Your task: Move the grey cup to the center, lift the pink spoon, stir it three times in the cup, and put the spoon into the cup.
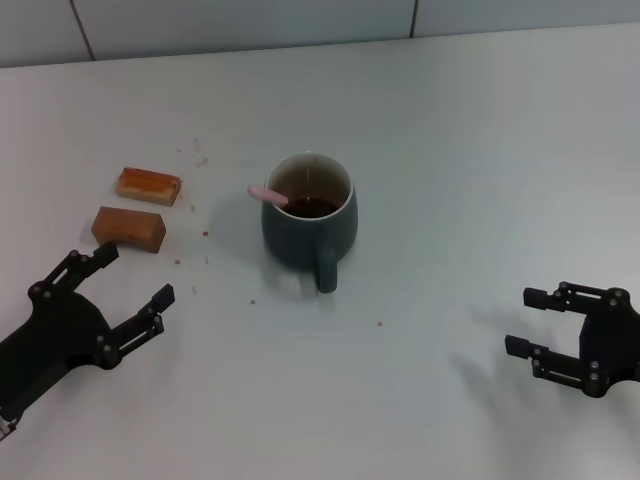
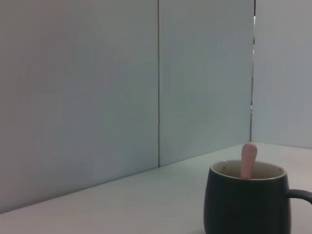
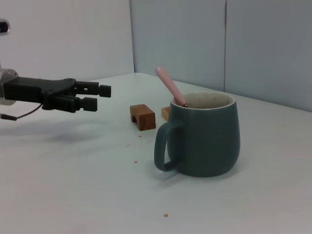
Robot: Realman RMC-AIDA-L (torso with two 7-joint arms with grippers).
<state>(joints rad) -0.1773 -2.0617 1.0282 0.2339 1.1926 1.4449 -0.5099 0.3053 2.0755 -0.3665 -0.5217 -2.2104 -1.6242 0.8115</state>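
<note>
Two grippers sit low at the near edge of the white table (image 1: 480, 150), both spread and holding nothing. Left gripper (image 1: 135, 285) is at the near left, fingers splayed wide, just short of the nearer of two brown blocks (image 1: 129, 227); the second block (image 1: 148, 185) lies a little farther back. Right gripper (image 1: 527, 322) is at the near right, fingers apart, well clear of everything.

Near the middle of the table stands the cup (image 1: 308, 222), upright, its handle turned toward the robot. Dark liquid shows inside against the pale rim. In it rests the spoon (image 1: 268, 194): its pink handle leans out over the rim on the side toward the blocks, and the bowl end is down in the liquid, out of sight. Small reddish crumbs (image 1: 205, 233) dot the table between the blocks and the cup.

No brand, label or writing can be read on the cup, the blocks, the spoon or either gripper.
</note>
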